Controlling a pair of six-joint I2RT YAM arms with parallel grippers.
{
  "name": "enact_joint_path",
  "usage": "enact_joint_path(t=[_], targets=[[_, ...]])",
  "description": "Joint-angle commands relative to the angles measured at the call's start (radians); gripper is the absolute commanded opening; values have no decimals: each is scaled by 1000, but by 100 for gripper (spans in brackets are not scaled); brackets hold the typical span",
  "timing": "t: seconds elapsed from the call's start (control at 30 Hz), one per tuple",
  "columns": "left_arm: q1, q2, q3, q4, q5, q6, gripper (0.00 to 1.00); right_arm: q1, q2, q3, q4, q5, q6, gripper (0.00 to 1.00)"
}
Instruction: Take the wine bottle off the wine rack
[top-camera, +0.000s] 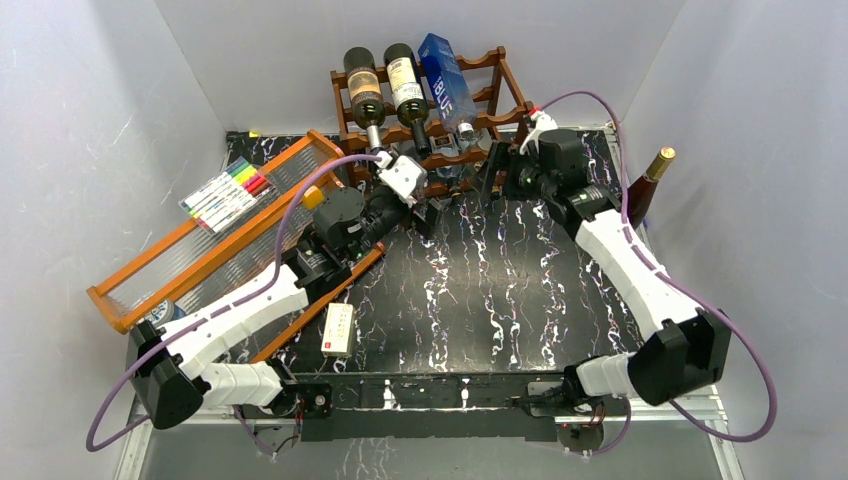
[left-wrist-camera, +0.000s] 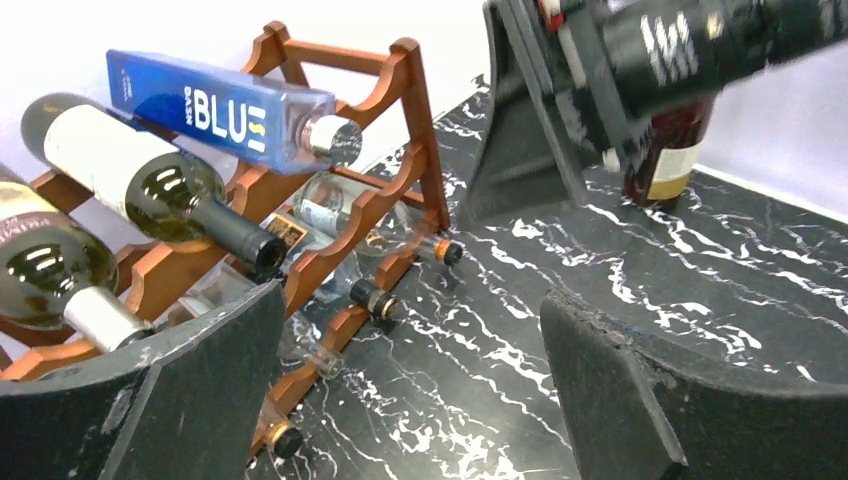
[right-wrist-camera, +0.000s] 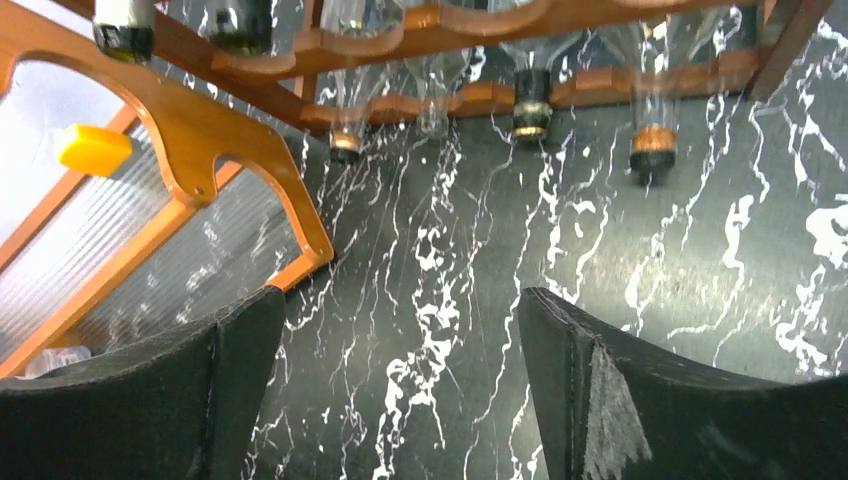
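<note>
The dark reddish-brown wine rack stands at the back of the table. Two wine bottles and a blue boxed bottle lie on its top tier. Clear bottles fill the lower tiers. Another dark wine bottle with a gold top stands upright on the table at the right wall. My left gripper hangs open just in front of the rack's left half, nothing between its fingers. My right gripper is open and empty beside the rack's right end. The lower rail shows ahead of it.
An orange-framed tray with clear ribbed panels leans at the left, a pack of markers on it. A yellow piece sits on the tray's far end. A small white box lies by the left arm. White walls close in three sides.
</note>
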Motion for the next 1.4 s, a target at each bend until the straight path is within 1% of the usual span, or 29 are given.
enact_joint_path(t=[0.0,0.07,0.13,0.23,0.33,0.5,0.67,0.9,1.03,1.1,1.23,1.37], targets=[[40,-10,-101,113,6,22,98,3,64,178,128,1,-20,98],[79,-14,-131,130,56,-29,98,3,113,251,130,6,-25,98],[102,-22,-150,140,86,-41,98,3,171,316,130,23,-27,98],[105,-27,-158,131,80,-32,98,2,257,412,133,68,-20,98],[104,-30,-167,127,106,-23,98,2,321,474,160,111,-2,98],[104,-18,-182,135,124,-44,98,1,423,581,179,129,19,97],[99,-19,-193,146,142,-40,98,2,539,694,148,137,16,97],[95,-29,-197,138,110,-2,98,6,632,803,114,109,34,98],[91,-31,-199,142,115,-4,98,18,666,833,107,121,56,98],[88,-28,-201,144,114,0,98,28,692,858,88,155,62,98],[83,-27,-204,145,111,6,98,46,737,921,32,230,70,91],[79,-25,-207,145,106,12,98,51,772,970,-8,261,95,84]])
